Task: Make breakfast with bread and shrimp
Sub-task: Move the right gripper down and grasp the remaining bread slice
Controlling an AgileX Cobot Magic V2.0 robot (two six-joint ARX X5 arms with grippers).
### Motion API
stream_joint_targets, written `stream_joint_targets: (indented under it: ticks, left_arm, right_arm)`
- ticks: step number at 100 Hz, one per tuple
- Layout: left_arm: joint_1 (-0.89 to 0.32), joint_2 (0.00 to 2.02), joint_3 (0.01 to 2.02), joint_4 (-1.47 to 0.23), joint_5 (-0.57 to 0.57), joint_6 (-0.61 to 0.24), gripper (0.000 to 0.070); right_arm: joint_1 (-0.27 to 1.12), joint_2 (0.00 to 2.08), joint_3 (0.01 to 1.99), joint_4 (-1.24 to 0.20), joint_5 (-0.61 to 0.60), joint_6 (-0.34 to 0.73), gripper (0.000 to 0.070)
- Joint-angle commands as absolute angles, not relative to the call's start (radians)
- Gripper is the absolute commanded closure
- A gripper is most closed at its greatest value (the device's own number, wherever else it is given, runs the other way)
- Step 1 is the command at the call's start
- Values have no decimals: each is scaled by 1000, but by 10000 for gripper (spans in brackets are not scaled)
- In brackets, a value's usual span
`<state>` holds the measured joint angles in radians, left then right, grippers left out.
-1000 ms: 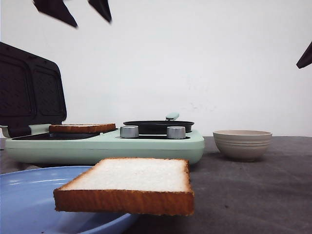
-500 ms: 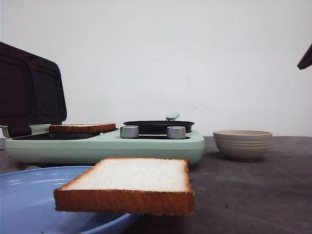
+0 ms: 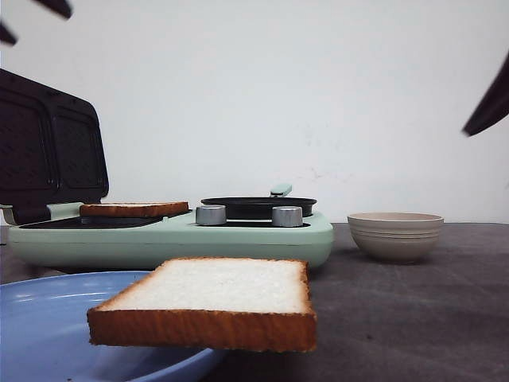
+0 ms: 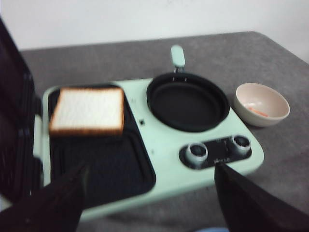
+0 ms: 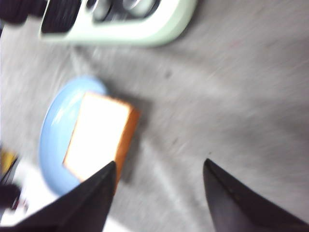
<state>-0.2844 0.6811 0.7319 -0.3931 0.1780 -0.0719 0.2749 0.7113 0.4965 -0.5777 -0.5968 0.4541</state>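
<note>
The left gripper [image 4: 149, 203], jaws wide and empty, has reappeared at the frame's upper left; the right gripper [image 5: 159, 193] is also spread empty. One bread slice [image 4: 88, 110] sits on the sandwich maker [image 4: 159, 145], another slice [image 3: 208, 301] lower centre on the blue plate [image 3: 40, 318], likely next.

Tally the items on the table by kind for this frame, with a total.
Bread slices: 2, one on the grill plate, one on the blue plate
Blue plates: 1
Beige bowls: 1
Green breakfast makers: 1
Black frying pans: 1
Shrimp: 1
Total: 7
</note>
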Motion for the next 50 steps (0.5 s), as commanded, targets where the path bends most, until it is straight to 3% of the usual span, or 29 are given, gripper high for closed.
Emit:
stream_joint_targets:
  ticks: [1, 14, 24, 50]
  left_arm:
    - [-287, 632, 707, -378, 158, -99, 265]
    - [-287, 524, 671, -402, 103, -99, 243]
    - [-287, 465, 671, -442, 65, -94, 182]
    - [-287, 397, 671, -552, 25, -80, 182]
  right_arm:
    - [313, 744, 472, -547, -614, 488, 266]
    - [370, 804, 429, -472, -631, 490, 253]
    - [401, 857, 395, -383, -690, 524, 253]
    - [487, 1029, 373, -208, -787, 568, 253]
